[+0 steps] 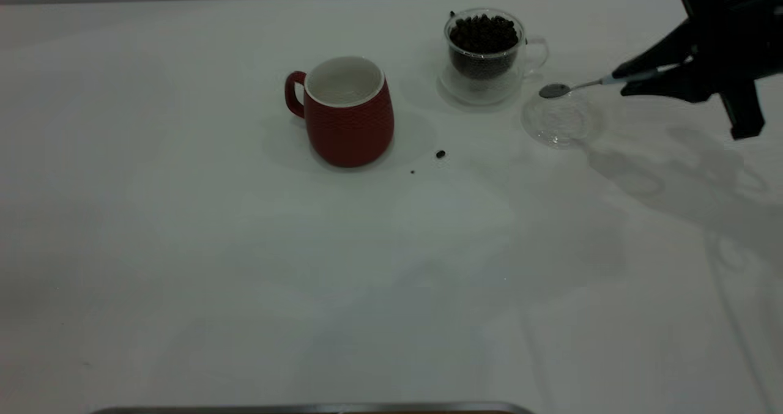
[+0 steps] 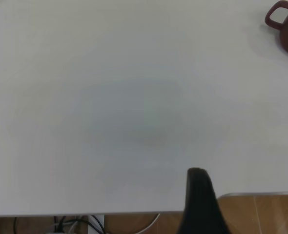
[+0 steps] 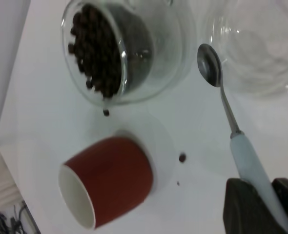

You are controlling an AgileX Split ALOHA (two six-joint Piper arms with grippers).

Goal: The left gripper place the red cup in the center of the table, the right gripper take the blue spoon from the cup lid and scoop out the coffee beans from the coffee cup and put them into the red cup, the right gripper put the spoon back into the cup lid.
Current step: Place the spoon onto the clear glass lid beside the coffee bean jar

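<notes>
The red cup (image 1: 348, 113) stands upright near the table's middle, handle to the left; it also shows in the right wrist view (image 3: 107, 180) and the left wrist view (image 2: 284, 25). The coffee cup (image 1: 486, 50) full of coffee beans (image 1: 484, 32) stands behind and right of it. My right gripper (image 1: 630, 79) is shut on the blue spoon (image 1: 578, 86) by its handle (image 3: 254, 170). The spoon's empty bowl (image 3: 210, 65) hovers over the cup lid's (image 1: 561, 120) far edge. My left gripper is out of the exterior view, back from the table's near edge; one finger (image 2: 200, 202) shows.
A loose bean (image 1: 440, 154) and a dark speck (image 1: 412, 172) lie on the table (image 1: 244, 267) right of the red cup. Another bean (image 3: 106, 112) lies beside the coffee cup's base. A metal-edged recess cuts into the table's front.
</notes>
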